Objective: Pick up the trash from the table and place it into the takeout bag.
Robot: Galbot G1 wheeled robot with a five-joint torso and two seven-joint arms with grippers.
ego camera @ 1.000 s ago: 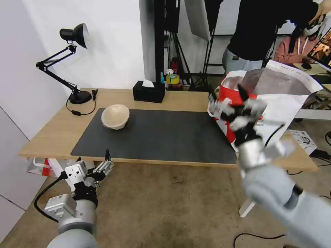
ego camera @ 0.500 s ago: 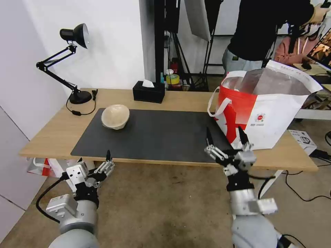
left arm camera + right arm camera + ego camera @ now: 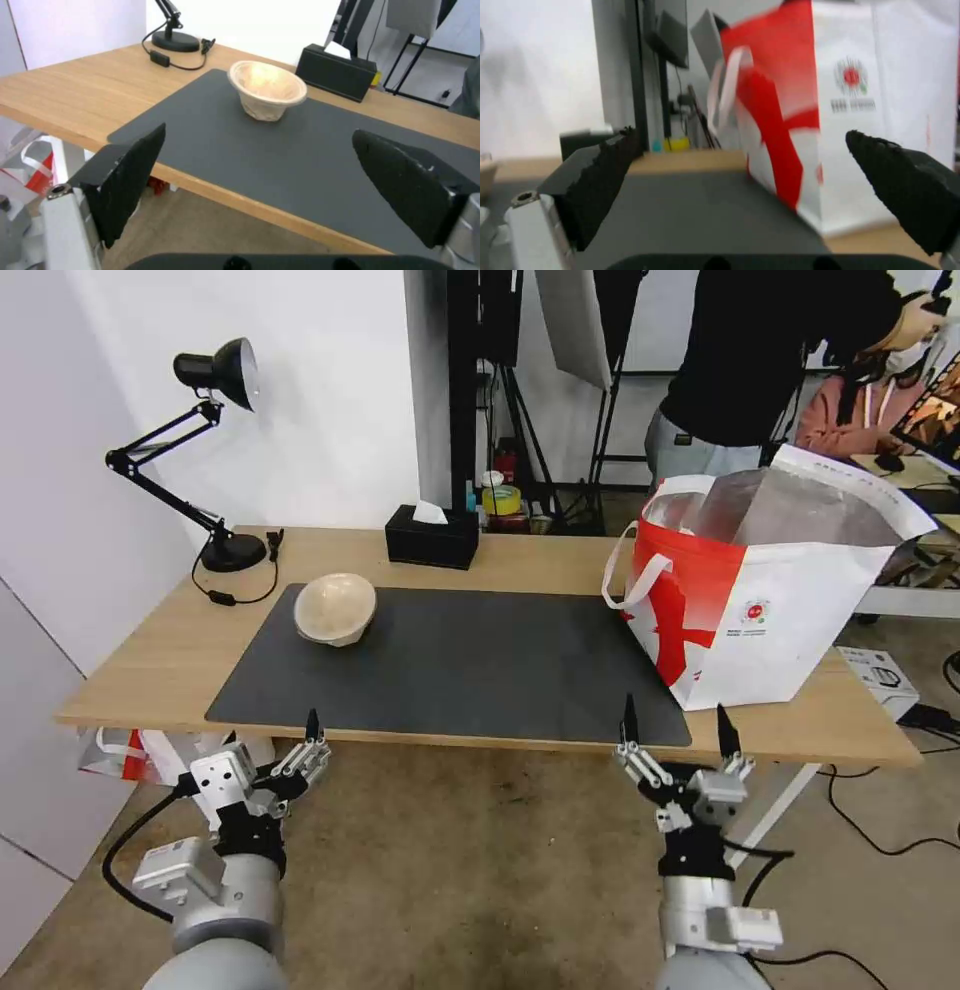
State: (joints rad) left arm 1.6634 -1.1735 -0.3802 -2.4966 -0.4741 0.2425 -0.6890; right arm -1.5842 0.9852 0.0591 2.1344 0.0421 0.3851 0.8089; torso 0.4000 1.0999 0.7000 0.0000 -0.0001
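Both grippers are held at the front table edge, above table height, spread and holding nothing, left gripper at 7, right gripper at 5, likely between picks; beige bowl at 10 on mat, takeout bag standing open at 2.

We can't see inside the takeout bag, its contents hidden by foil walls; right wrist view smears it w/ motion blur, logo text unreadable.

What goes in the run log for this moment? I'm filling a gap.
left gripper: open, empty, at front table edge, above table height | right gripper: open, empty, at front table edge near takeout bag, above table height | beige bowl: on mat
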